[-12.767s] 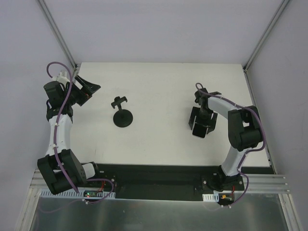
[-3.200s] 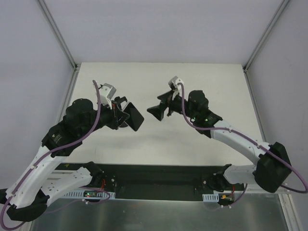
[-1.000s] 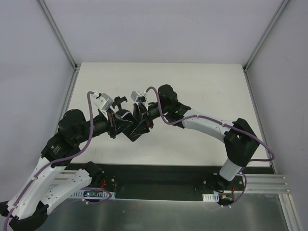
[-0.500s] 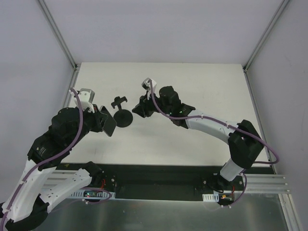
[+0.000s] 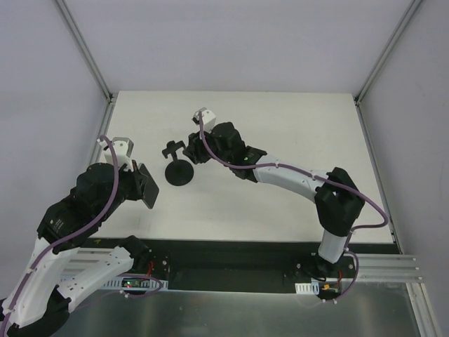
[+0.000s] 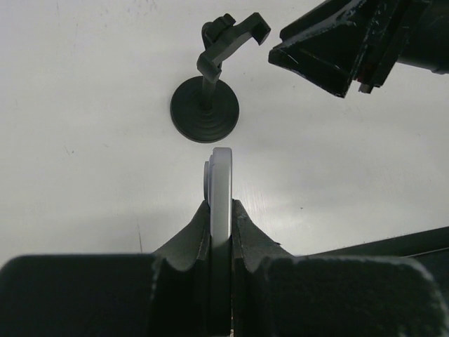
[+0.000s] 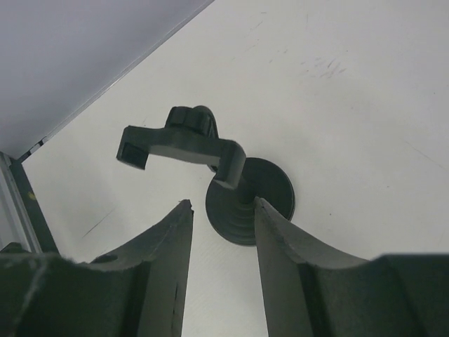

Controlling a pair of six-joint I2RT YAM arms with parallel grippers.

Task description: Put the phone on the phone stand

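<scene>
Left gripper (image 6: 221, 210) clamped on phone (image 6: 222, 175). Phone shows edge-on in left wrist view, pinched between both fingers. Phone held off desk (image 5: 280, 119), close to left edge, toward near side of phone stand (image 5: 179, 173), apart from it.

Phone stand upright on desk, left of centre: round base, thin stem, cross bracket on top. Phone not yet on stand.

Right gripper (image 7: 221, 217) has fingers apart, gripping nothing, just beside bracket on stand's right side. In right wrist view, bracket and base show beyond gap between fingers.
</scene>
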